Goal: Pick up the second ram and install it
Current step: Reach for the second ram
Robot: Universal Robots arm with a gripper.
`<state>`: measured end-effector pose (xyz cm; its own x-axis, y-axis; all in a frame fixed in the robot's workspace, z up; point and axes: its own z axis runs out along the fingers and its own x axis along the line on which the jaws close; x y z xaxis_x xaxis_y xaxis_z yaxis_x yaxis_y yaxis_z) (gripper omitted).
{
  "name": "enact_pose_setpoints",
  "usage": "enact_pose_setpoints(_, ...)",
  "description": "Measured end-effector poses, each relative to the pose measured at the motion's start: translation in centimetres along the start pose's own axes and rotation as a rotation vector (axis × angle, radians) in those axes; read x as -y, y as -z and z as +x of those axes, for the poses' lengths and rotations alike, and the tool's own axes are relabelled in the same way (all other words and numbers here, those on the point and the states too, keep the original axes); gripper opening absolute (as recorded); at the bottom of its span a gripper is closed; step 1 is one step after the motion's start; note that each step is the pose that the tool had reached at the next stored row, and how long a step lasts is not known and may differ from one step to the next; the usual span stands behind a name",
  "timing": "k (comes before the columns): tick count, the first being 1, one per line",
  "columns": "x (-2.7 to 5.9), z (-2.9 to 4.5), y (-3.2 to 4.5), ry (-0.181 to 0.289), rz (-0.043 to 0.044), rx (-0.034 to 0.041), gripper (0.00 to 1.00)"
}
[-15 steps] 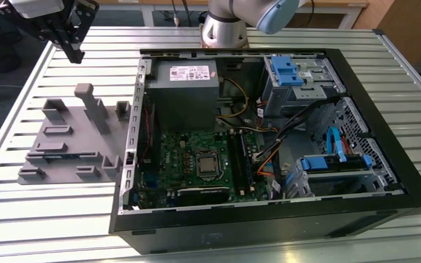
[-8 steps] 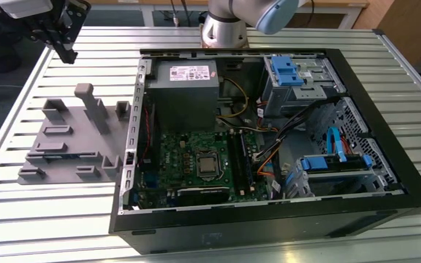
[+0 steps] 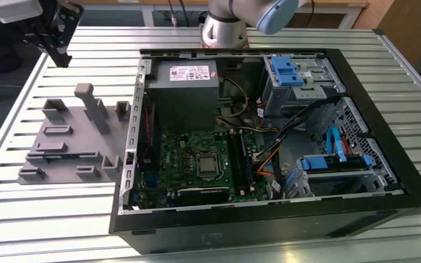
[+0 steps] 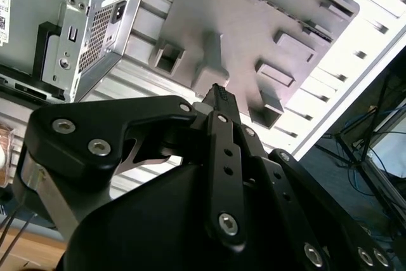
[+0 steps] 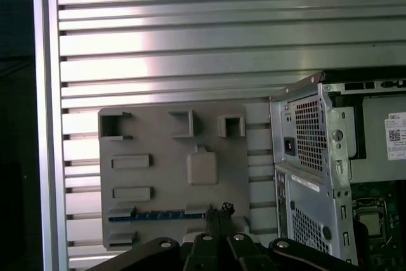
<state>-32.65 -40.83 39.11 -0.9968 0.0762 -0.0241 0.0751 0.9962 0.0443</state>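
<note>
The second ram [image 5: 155, 216] is a thin blue stick standing on edge in a slot of the grey holder tray [image 5: 152, 176]. In the first wrist view my gripper [image 5: 219, 211] hangs above the tray, its shut black fingertips just past one end of the stick and apart from it. The exterior view has the gripper [image 3: 60, 57] high over the table beyond the tray [image 3: 68, 145], at that view's left, holding nothing. In the second wrist view the gripper [image 4: 219, 93] points down at the tray [image 4: 254, 23]. The green motherboard [image 3: 195, 159] with its long black slots [image 3: 241, 159] lies inside the open computer case.
The open black computer case [image 3: 386, 181] fills the middle and the exterior view's right, with a grey power-supply box [image 3: 183, 82], blue drive brackets [image 3: 287, 71] and loose cables. A tall post [image 3: 87, 101] rises from the tray. The arm's base [image 3: 223, 30] stands behind the case on the slatted metal table [image 3: 42, 219].
</note>
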Motion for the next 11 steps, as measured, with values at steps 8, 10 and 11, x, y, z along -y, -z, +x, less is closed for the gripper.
enact_pose_setpoints(8,0.57,0.47,0.04,0.000,0.0042,0.0001,0.11)
enact_pose_setpoints(10,0.65,0.80,0.05,0.000,0.0042,0.0002,0.11)
enact_pose_setpoints(11,0.69,1.05,0.06,0.000,0.0041,0.0002,0.11)
